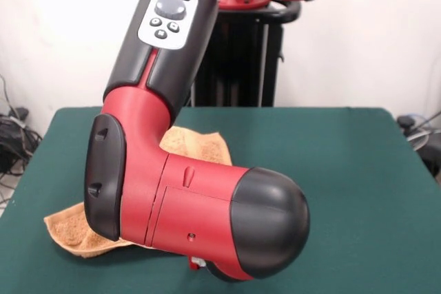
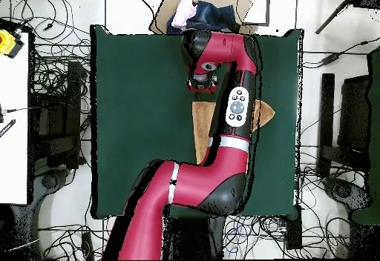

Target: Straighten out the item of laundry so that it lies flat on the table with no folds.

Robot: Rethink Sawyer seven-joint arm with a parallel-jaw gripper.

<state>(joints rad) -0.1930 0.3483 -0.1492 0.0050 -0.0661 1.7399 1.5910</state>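
Towel: rumpled on the green worktop, mostly hidden under the red arm.
Tool: empty; cannot tell if it is open or closed.
Progress: flattening looks unfinished.

Dark green table, with 1 rumpled orange-tan towel directly on it, partly hidden.

A robotics lab: cables sprawl around the table.

A plain white wall behind; tangled black cables lie over the pale tiled floor
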